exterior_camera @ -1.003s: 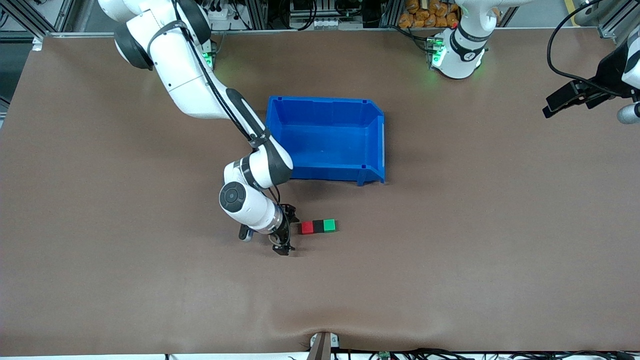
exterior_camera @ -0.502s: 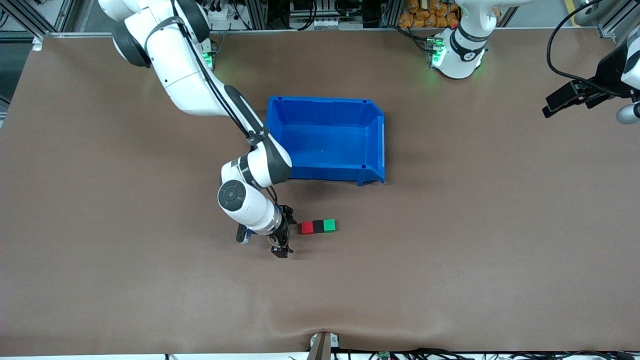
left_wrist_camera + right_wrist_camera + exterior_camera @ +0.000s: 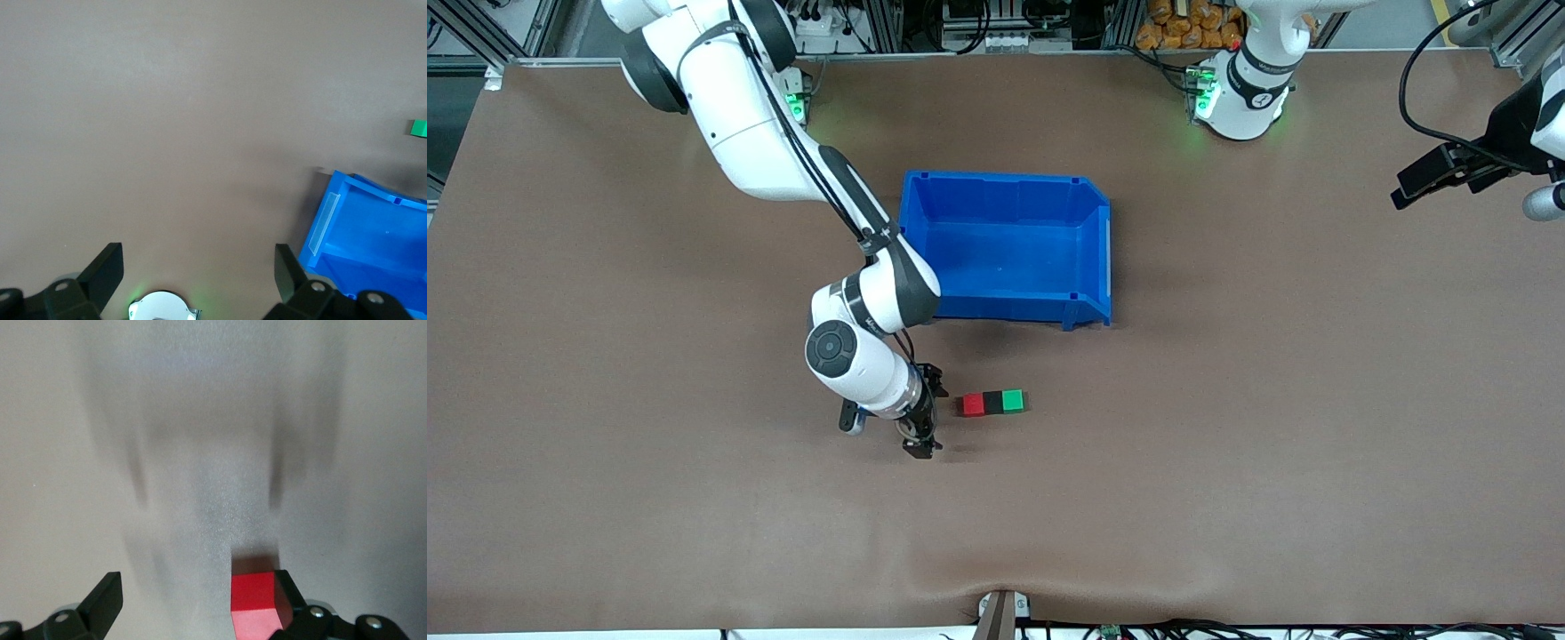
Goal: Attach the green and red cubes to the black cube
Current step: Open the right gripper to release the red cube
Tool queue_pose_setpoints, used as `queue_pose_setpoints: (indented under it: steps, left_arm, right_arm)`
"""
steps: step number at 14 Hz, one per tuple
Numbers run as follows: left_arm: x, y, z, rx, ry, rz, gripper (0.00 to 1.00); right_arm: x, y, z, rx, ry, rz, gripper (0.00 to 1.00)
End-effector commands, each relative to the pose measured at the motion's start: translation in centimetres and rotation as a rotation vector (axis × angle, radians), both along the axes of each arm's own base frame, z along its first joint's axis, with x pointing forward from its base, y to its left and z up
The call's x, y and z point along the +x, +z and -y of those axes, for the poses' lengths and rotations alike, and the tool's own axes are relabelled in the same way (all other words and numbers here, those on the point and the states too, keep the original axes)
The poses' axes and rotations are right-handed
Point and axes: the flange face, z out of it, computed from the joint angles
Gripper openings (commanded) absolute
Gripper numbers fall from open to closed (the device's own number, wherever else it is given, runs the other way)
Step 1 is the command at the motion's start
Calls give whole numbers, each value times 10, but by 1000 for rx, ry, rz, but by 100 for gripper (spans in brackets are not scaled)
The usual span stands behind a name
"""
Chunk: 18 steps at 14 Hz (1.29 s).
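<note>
The red cube, black cube and green cube lie in one touching row on the brown table, black in the middle. They sit nearer the front camera than the blue bin. My right gripper is open and holds nothing, just off the red end of the row toward the right arm's end of the table. In the right wrist view the red cube shows close to one finger, with the right gripper apart from it. My left gripper waits open above the left arm's end of the table. The left wrist view shows the left gripper empty and the green cube.
An empty blue bin stands mid-table, just farther from the front camera than the cube row; the left wrist view catches its corner. Brown mat covers the table around the cubes. Cables and frames line the edge by the arm bases.
My right gripper has drawn back a little from the red cube toward the right arm's end of the table, still open. The cubes and the left arm have not moved.
</note>
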Motion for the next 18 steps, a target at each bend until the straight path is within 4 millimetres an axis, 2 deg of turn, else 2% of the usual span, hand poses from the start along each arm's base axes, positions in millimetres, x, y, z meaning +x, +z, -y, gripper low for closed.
queue_pose_setpoints:
  steps: [1, 4, 8, 11, 18]
  left_arm:
    - [-4, 3, -2, -12, -14, -3, 100]
    - [-5, 4, -2, -12, -13, -1, 100]
    - [-5, 3, -2, -12, -13, -3, 100]
    - [-5, 3, -2, -12, -13, -3, 100]
    - [-5, 3, -2, -12, -11, -3, 100]
  right_arm:
    - [1, 8, 8, -23, 0, -11, 100]
    - [3, 15, 12, -56, 20, 4, 100]
    - [4, 14, 24, -97, 45, -35, 100]
    - [6, 26, 29, -103, 90, -51, 100]
    - [25, 58, 66, -105, 176, -111, 100]
